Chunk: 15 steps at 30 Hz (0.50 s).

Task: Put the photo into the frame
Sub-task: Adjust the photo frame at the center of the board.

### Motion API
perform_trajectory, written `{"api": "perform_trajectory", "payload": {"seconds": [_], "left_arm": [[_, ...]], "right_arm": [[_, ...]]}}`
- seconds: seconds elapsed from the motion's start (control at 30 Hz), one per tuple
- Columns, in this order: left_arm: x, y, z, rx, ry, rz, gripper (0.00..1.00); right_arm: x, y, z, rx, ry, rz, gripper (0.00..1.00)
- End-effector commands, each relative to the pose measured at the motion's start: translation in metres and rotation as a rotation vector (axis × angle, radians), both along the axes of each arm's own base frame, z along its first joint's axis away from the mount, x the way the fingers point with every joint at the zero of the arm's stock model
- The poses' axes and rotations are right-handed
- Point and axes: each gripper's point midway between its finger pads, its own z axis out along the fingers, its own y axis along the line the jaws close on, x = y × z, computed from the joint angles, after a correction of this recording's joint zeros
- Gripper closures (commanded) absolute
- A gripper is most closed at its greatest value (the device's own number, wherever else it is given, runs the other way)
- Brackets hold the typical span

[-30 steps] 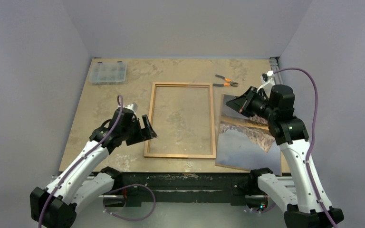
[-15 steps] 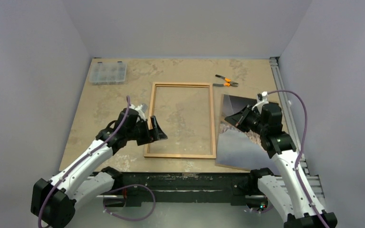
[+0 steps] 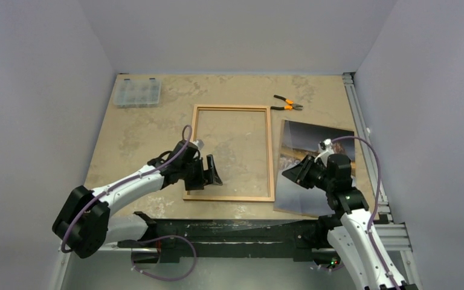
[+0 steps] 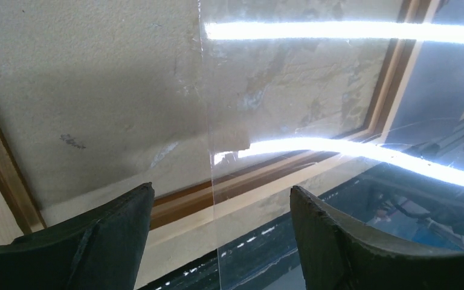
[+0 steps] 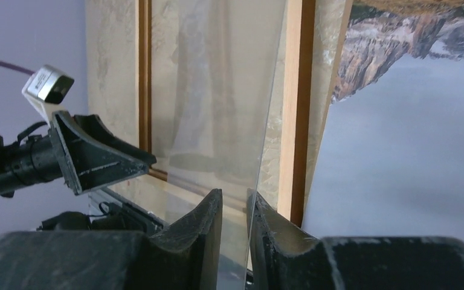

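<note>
The wooden frame [image 3: 270, 151] lies flat mid-table, also in the left wrist view [image 4: 181, 202] and right wrist view [image 5: 299, 90]. The mountain photo [image 3: 317, 133] lies face up to its right [image 5: 411, 121]. My right gripper [image 3: 291, 173] [image 5: 235, 202] is slightly open around the edge of a clear pane [image 5: 217, 90], held tilted over the frame's near end. My left gripper [image 3: 212, 172] [image 4: 220, 241] is open at the frame's near left part. The pane's free edge [image 4: 208, 151] runs between its jaws without touching them.
Orange-handled pliers [image 3: 287, 104] lie beyond the frame's far right corner. A clear parts box [image 3: 136, 92] sits at the far left. A metal rail [image 3: 362, 127] runs along the table's right edge. The black base bar [image 3: 229, 232] is just near of the frame.
The right gripper has drawn back toward the near edge and down, bringing the pane off the photo. The left gripper has reached right, to the frame's near rail and the pane's edge.
</note>
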Motion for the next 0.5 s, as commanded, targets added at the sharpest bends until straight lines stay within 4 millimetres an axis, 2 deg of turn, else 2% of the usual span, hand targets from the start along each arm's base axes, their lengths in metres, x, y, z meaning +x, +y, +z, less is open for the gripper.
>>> {"api": "perform_trajectory", "payload": {"seconds": [0.0, 0.27, 0.4, 0.47], "left_arm": [[0.014, -0.008, -0.002, -0.004, -0.026, 0.026, 0.2], [0.017, -0.012, -0.012, 0.009, -0.009, 0.013, 0.2], [0.017, -0.013, -0.013, 0.01, -0.01, 0.007, 0.21], [0.017, -0.013, -0.013, 0.009, -0.013, 0.002, 0.21]], "right_arm": [[-0.004, 0.015, 0.003, 0.026, -0.09, 0.131, 0.76], [-0.013, 0.034, 0.012, 0.065, -0.183, 0.322, 0.58], [-0.013, 0.038, 0.015, 0.098, -0.186, 0.349, 0.58], [-0.013, 0.042, 0.016, 0.131, -0.182, 0.357, 0.63]]}}
